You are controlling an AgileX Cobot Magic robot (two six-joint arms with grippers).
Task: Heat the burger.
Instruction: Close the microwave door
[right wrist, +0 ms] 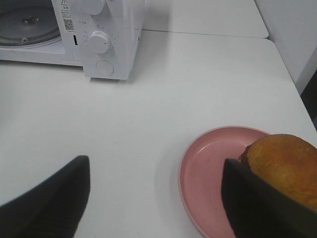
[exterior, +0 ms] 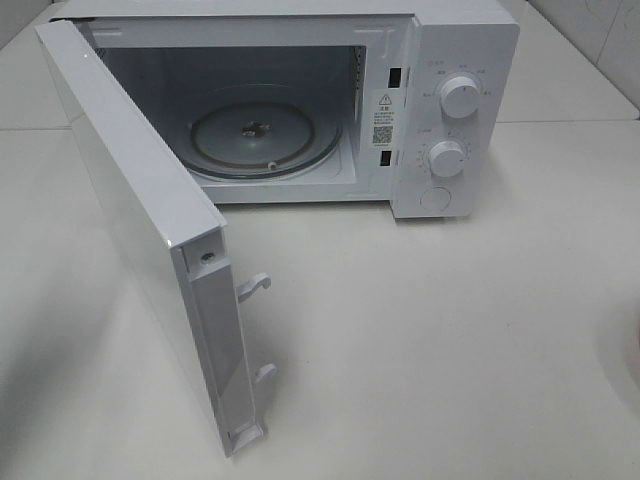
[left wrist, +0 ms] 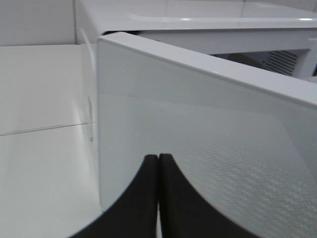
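I see a white desk [exterior: 480, 340] carrying the microwave [exterior: 440, 60], my landmark for everything here. Its door [exterior: 140, 220] is swung wide open toward the front left, and the cavity holds only the glass turntable [exterior: 262, 135]. Two white knobs [exterior: 460, 97] sit one above the other on the panel right of the cavity, with a round button [exterior: 437, 198] below them.

In the right wrist view, a pink plate [right wrist: 208, 173] lies on the desk well apart from the microwave, off its panel side toward the front. The burger [right wrist: 285, 166] sits on that plate, only its brown bun showing.

My right gripper [right wrist: 156, 198] is spread open, grasping nothing, one finger [right wrist: 257, 203] in front of the burger. My left gripper [left wrist: 158, 163] is clenched empty, tips close to the door's outer face.
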